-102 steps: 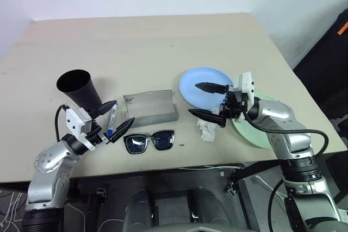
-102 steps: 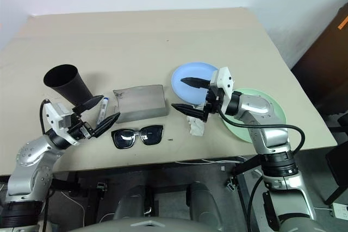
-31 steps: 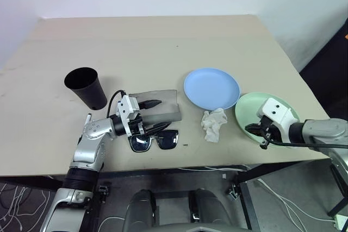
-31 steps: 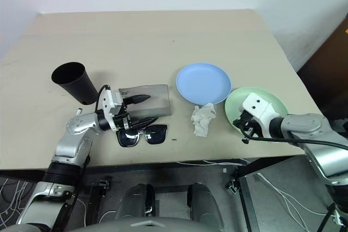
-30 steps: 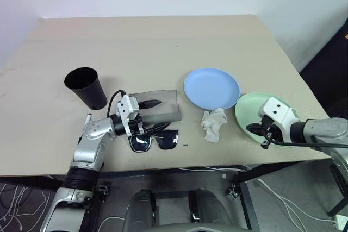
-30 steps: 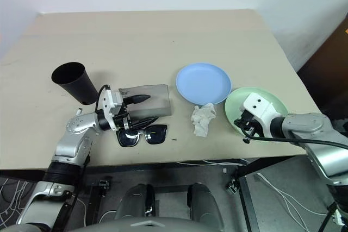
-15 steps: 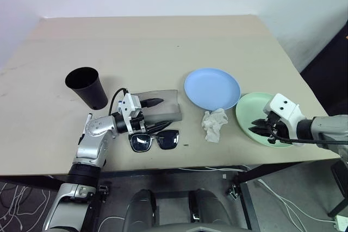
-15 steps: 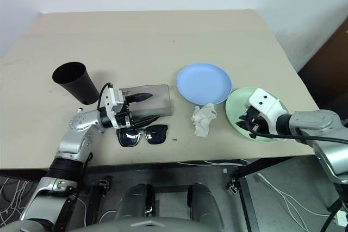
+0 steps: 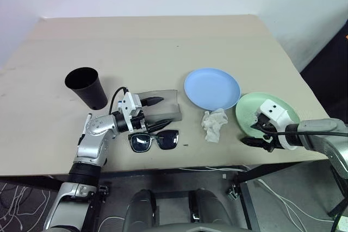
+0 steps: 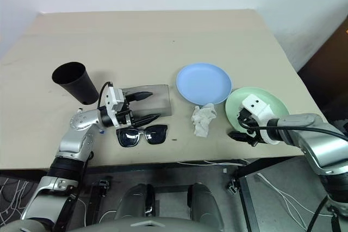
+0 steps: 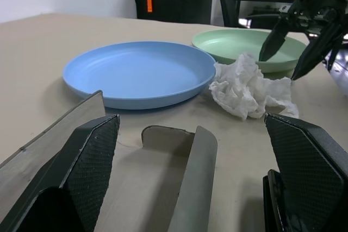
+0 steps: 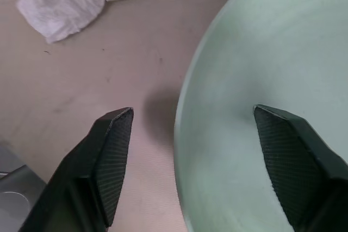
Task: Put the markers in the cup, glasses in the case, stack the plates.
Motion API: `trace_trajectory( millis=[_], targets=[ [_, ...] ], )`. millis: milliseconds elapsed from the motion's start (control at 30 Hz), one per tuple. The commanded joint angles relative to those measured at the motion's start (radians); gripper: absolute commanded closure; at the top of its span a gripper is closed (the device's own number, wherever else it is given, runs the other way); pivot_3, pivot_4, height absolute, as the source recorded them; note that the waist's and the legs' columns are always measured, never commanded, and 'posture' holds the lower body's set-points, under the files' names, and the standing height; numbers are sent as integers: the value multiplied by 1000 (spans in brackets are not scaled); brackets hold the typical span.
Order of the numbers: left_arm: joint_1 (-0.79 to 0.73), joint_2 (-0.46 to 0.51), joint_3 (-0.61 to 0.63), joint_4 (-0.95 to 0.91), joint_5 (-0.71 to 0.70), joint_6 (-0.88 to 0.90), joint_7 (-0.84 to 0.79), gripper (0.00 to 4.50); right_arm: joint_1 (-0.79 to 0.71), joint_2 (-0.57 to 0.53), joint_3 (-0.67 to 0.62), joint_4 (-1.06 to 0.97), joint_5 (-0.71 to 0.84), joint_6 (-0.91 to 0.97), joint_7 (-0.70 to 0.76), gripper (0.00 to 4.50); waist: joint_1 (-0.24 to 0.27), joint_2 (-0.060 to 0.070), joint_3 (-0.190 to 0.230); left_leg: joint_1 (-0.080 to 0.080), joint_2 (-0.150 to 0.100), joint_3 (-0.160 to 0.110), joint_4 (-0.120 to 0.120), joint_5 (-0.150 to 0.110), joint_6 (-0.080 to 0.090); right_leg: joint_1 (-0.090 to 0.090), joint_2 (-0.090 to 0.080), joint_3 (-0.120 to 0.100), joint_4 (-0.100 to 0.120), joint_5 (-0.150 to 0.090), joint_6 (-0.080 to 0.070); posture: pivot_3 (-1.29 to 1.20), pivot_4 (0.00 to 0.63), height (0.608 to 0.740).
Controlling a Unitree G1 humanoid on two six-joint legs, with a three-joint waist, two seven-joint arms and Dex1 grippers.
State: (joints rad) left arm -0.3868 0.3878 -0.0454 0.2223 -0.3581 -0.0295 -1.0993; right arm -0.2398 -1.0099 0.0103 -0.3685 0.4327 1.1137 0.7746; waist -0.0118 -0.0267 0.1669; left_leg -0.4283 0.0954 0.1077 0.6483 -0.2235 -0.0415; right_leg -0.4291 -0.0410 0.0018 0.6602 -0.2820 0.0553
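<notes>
My right gripper [image 12: 193, 112] is open astride the near rim of the mint green plate [image 9: 274, 113]. One finger hangs over the plate's inside, the other over the bare table beside it. The light blue plate [image 9: 212, 88] lies apart, further back and to the left. Level and open, my left gripper [image 9: 160, 112] has its fingers astride the grey case [image 9: 161, 108]. The black sunglasses [image 9: 155, 140] lie in front of the case, just below the lower finger. To the left of that arm, the black cup [image 9: 86, 86] stands upright. A marker is partly in view under that arm.
A crumpled white tissue [image 9: 215, 124] lies between the sunglasses and the green plate. The table's front edge [image 9: 217, 164] runs close below both grippers, and its right edge passes just beyond the green plate. The far half of the table is bare.
My right gripper has gone from shut to open and sunk to the green plate's near rim. The left arm and its open gripper have stayed where they were.
</notes>
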Motion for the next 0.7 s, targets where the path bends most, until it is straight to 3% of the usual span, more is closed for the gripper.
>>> trace_trajectory(
  millis=[33, 267, 600, 700],
  targets=[
    [-8, -1, 8, -30, -4, -18, 4, 0, 0, -28, -14, -13, -20, -28, -1, 2117, 0, 0, 0, 0, 0, 0, 0, 0, 0, 0, 0, 0, 0, 0, 0, 0, 150, 726],
    [-6, -2, 8, -30, -6, -19, 3, 0, 2, -42, -45, -25, -19, -15, -4, 4489, -2, 0, 0, 0, 0, 0, 0, 0, 0, 1, 0, 0, 0, 0, 0, 0, 150, 726],
    [-19, 5, 28, -20, -28, -5, -3, 0, -34, -57, -135, -78, -33, 27, -63, 4489, -3, -1, -1, 1, 0, 0, 2, 0, 1, 2, 0, 0, 1, 1, 1, 0, 150, 726],
    [-30, 2, 51, -21, -58, 22, 8, 0, -61, -52, -179, -66, -50, -56, -69, 4489, -2, -1, -1, 1, 0, 0, 2, 0, 1, 1, 0, 0, 1, 1, 1, 0, 150, 726]
  ],
)
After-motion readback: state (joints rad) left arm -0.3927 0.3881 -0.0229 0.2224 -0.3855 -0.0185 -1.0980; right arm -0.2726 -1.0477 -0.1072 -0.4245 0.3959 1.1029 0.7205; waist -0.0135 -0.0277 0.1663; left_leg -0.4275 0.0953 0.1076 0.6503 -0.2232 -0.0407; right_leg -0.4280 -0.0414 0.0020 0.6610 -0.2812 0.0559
